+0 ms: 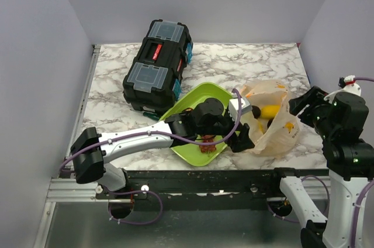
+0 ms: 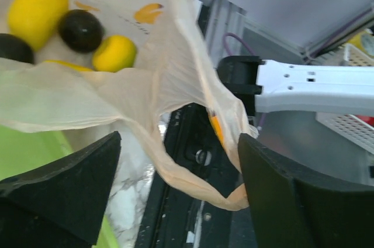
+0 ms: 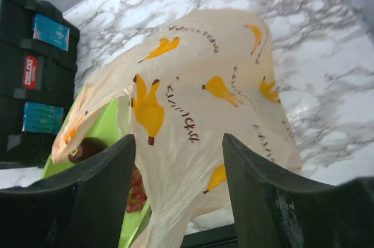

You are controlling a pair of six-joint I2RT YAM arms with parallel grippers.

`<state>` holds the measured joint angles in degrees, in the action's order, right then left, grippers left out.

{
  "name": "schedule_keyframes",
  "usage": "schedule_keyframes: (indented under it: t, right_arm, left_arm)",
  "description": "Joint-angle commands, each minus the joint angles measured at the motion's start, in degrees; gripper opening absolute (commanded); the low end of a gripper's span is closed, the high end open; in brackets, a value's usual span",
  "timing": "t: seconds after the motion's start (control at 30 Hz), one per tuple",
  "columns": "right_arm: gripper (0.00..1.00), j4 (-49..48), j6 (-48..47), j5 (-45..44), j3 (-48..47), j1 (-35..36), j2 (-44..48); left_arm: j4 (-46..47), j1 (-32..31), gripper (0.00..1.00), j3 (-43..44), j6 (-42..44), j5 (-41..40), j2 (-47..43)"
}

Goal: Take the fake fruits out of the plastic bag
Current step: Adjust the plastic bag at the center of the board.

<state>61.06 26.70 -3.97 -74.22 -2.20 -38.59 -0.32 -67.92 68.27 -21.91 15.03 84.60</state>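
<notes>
Found bag (image 1: 273, 125) lying right of centre in the top view, its left end over the edge of the tray (image 1: 193, 104); noted fruits (image 2: 36, 8) inside it, yellow and dark ones, at upper left of the left wrist view, seen through the bag's open mouth; noted a grape bunch (image 1: 207, 145) out on the tray. Found left gripper (image 2: 178, 143) spread wide, pinching nothing, with a slack fold of bag hanging between the jaws; could not tell whether it touches either one; placed fruits up and left of that gripper, beyond the fold. Found right gripper (image 3: 178, 140) likewise parted, gripping nothing visible, facing the bag from the right of the frame. Judged left arm the nearer to the fruits; judged the reach to run up-left, past the film.
</notes>
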Motion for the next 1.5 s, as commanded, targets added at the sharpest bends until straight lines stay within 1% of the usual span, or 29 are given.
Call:
schedule_keyframes:
  t: [0.0, 0.03, 0.07, 0.13, 0.17, 0.23, 0.27, 0.3, 0.37, 0.4, 0.47, 0.53, 0.63, 0.7, 0.77, 0.8, 0.83, 0.87, 0.93, 1.0, 1.07, 1.1, 1.17, 1.23, 1.27, 1.37, 1.4, 1.43, 1.47]
  right_arm:
    - [0.7, 4.2, -4.9, -4.1, -8.3, 0.3, -2.3]
    - [0.76, 3.8, -5.6, -2.0, -9.8, 0.6, -2.6]
    - [0.8, 3.2, -6.8, 1.1, -11.1, 1.2, -2.8]
    - [0.85, 0.6, -8.7, 10.3, -12.0, 3.8, -2.7]
    - [0.88, -0.1, -9.2, 15.1, -11.9, 5.1, -2.8]
    - [0.92, -1.3, -8.9, 21.4, -10.0, 6.4, -3.1]
    - [0.92, -1.8, -8.0, 24.0, -8.5, 6.5, -3.4]
    - [0.89, -2.4, -7.2, 27.6, -6.2, 6.5, -3.7]
    - [0.8, -5.3, -5.3, 37.0, -1.0, 6.4, -4.3]
    - [0.74, -7.2, -4.0, 41.3, 1.6, 6.5, -4.7]
    - [0.72, -9.8, -2.3, 44.8, 4.7, 6.5, -5.1]
    - [0.72, -11.4, -1.8, 45.7, 7.0, 6.4, -5.1]
    - [0.72, -10.6, -2.2, 43.7, 9.5, 6.5, -6.9]
    - [0.67, -7.9, -2.5, 39.3, 10.3, 6.4, -8.5]
    - [0.66, -4.9, -0.6, 27.5, 10.9, 6.5, -8.7]
    - [0.66, -3.6, 0.5, 22.7, 11.3, 6.5, -8.6]
    - [0.66, -2.1, 1.7, 18.4, 11.8, 6.4, -8.4]
    - [0.66, -0.7, 3.0, 16.4, 12.5, 6.5, -8.4]
    - [0.66, 1.8, 4.3, 15.7, 14.6, 6.5, -8.9]
    - [0.66, 4.1, 5.2, 16.0, 17.2, 6.4, -9.2]
    - [0.66, 6.1, 6.0, 13.9, 19.2, 6.5, -8.4]
    - [0.66, 6.7, 6.2, 12.5, 19.5, 6.4, -7.6]
    - [0.66, 8.0, 6.9, 9.7, 18.8, 6.4, -6.3]
    - [0.66, 8.6, 7.4, 7.8, 17.9, 6.4, -5.4]
    - [0.66, 8.9, 7.5, 7.1, 17.9, 6.4, -5.1]
    - [0.66, 9.6, 7.9, 4.3, 18.0, 6.4, -4.5]
    - [0.66, 9.5, 8.4, 2.1, 18.1, 6.4, -4.2]
    - [0.67, 9.4, 8.7, 1.2, 18.0, 6.4, -4.0]
    - [0.67, 9.1, 9.1, 0.5, 17.8, 6.5, -3.8]
  left_arm:
    - [5.4, -1.3, 0.74, 1.1, -3.5, 9.8, 2.6]
    - [6.0, -1.8, 0.71, 1.0, -3.7, 10.6, 3.0]
    - [6.2, -2.4, 0.7, 0.9, -3.7, 10.7, 3.2]
    - [6.3, -3.0, 0.69, 0.5, -2.9, 12.1, 3.2]
    - [5.9, -2.9, 0.7, 0.1, -2.1, 11.8, 2.8]
    - [4.7, -3.0, 0.79, -0.8, -0.2, 10.3, 1.3]
    - [3.6, -3.0, 0.84, -0.9, 0.9, 9.0, 0.7]
    - [2.8, -2.9, 0.86, -1.0, 2.0, 7.8, -0.4]
    - [1.8, -2.8, 0.9, -1.1, 3.4, 5.9, -2.0]
    - [1.4, -2.4, 0.92, -0.9, 3.6, 5.1, -2.9]
    - [1.3, -1.6, 0.93, -1.0, 3.5, 5.0, -4.2]
    - [1.1, -0.8, 0.93, -1.2, 3.5, 5.1, -5.9]
    - [1.0, 1.4, 0.94, -2.2, 3.5, 4.2, -9.4]
    - [0.9, 3.6, 0.96, -2.6, 2.9, 2.4, -11.4]
    - [0.7, 6.2, 0.99, -2.4, 1.2, -2.1, -12.7]
    - [0.7, 7.6, 0.99, -2.0, 0.0, -5.6, -12.6]
    - [0.7, 8.9, 0.99, -1.5, -1.4, -9.1, -12.0]
    - [1.0, 9.6, 0.99, -1.0, -2.4, -12.9, -11.1]
    - [4.1, 10.1, 0.99, -0.2, -1.7, -19.1, -7.7]
    - [5.8, 10.1, 0.99, 2.4, -0.5, -22.6, -3.2]
    - [8.2, 10.1, 0.99, 4.3, 1.0, -24.5, 1.2]
    - [9.6, 10.1, 0.99, 5.0, 1.8, -24.3, 2.9]
    - [11.6, 10.0, 0.99, 6.2, 3.3, -21.3, 5.8]
    - [14.6, 9.8, 0.99, 6.0, 3.3, -17.0, 8.0]
    - [14.5, 9.7, 0.99, 6.5, 3.2, -16.3, 9.2]
    - [8.6, 9.4, 0.99, 11.8, 3.5, -15.3, 13.4]
    - [6.3, 9.4, 0.99, 13.2, 3.2, -15.1, 14.4]
    - [4.8, 9.4, 0.99, 14.1, 3.1, -12.5, 15.1]
    - [4.3, 9.5, 0.99, 14.1, 3.1, -11.6, 15.4]
